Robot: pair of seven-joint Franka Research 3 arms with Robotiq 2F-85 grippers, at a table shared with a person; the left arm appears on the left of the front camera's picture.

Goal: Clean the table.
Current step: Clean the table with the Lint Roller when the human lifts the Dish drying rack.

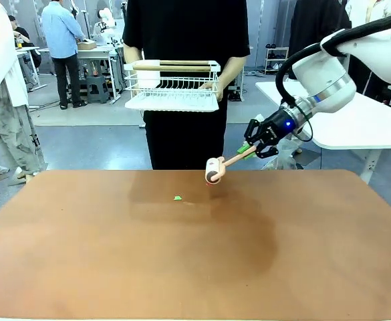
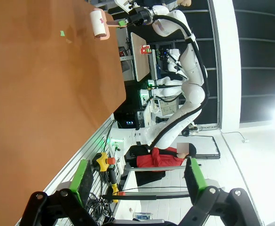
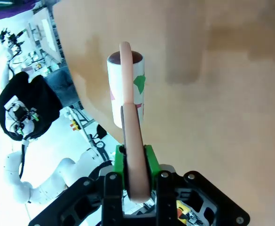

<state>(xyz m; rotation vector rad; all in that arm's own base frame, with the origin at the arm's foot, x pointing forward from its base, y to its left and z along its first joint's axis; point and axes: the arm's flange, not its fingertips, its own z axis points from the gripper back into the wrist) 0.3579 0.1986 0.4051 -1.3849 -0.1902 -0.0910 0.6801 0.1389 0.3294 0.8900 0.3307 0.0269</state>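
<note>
Table [image 1: 81,254], wide and reddish-brown, is spreading across the room from the near edge to the person standing at its far side; beside one of its edges the left gripper [image 2: 138,179] is hanging with its green pads wide apart and nothing between them; a small green scrap [image 1: 178,198] is lying on the tabletop left of centre, toward the far side; behind it the person is holding a white dish rack [image 1: 175,87] in both hands at waist height; just right of the scrap a lint roller [image 1: 214,170] is sitting with its white head at the table's far edge, on the surface or barely above it, I cannot tell which; green and reddish bits are clinging to its sheet; the right gripper [image 1: 252,150] is reaching in from the right, its pads clamped tight on the roller's pale handle; a white table [image 1: 355,127] is standing farther right.
</note>
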